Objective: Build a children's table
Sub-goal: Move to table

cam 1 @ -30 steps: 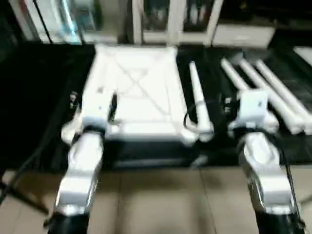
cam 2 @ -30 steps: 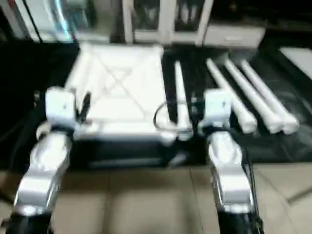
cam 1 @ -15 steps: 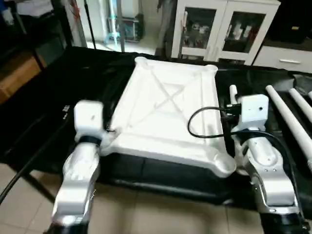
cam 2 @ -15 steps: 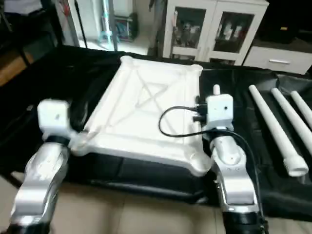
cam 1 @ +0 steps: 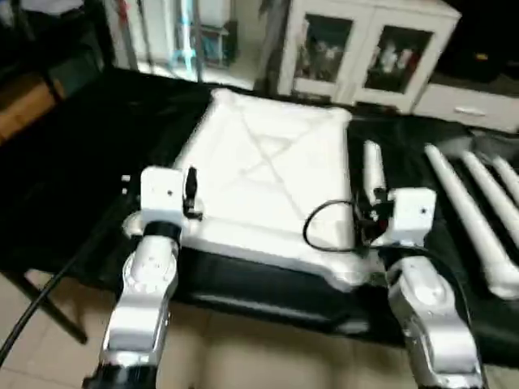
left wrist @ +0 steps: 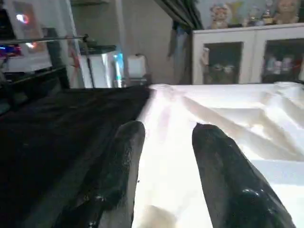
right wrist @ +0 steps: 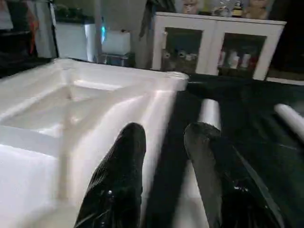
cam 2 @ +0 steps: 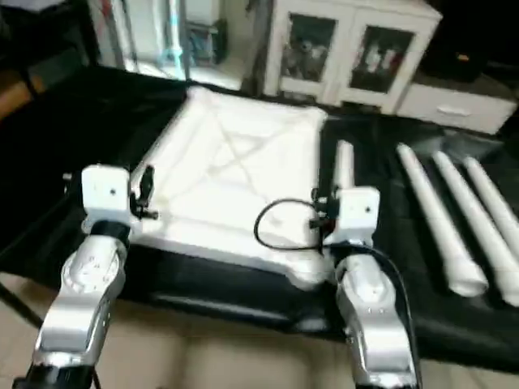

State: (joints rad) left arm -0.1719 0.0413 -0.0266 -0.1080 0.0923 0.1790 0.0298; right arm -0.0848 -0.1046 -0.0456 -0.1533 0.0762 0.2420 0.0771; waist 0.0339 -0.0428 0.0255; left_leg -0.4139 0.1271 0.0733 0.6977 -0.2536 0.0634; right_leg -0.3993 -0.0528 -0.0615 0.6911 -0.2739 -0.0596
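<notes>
The white tabletop [cam 1: 268, 170] lies underside up on the black-covered table [cam 1: 89, 154], its X ribs showing. My left gripper [left wrist: 168, 130] is at its near left edge, open, one finger over the cloth and the other over the plastic, the rim [left wrist: 166, 166] running between them. My right gripper [right wrist: 166, 128] is open at the near right edge, the side wall [right wrist: 142, 123] in its gap. I cannot tell whether either touches the rim. One white leg [cam 1: 373, 166] lies along the tabletop's right side. Three more legs [cam 2: 434, 219] lie further right.
A white cabinet with glass doors [cam 1: 365, 57] stands behind the table. A black cable [cam 1: 324, 231] loops from my right wrist over the tabletop's near right corner. The table's front edge [cam 1: 268, 304] drops to a tiled floor [cam 1: 268, 356]. Another cable [cam 1: 36, 304] hangs at the near left.
The whole picture has swung and tilted, so the camera has moved. Both grippers stay at the tabletop's near corners with the same finger spacing.
</notes>
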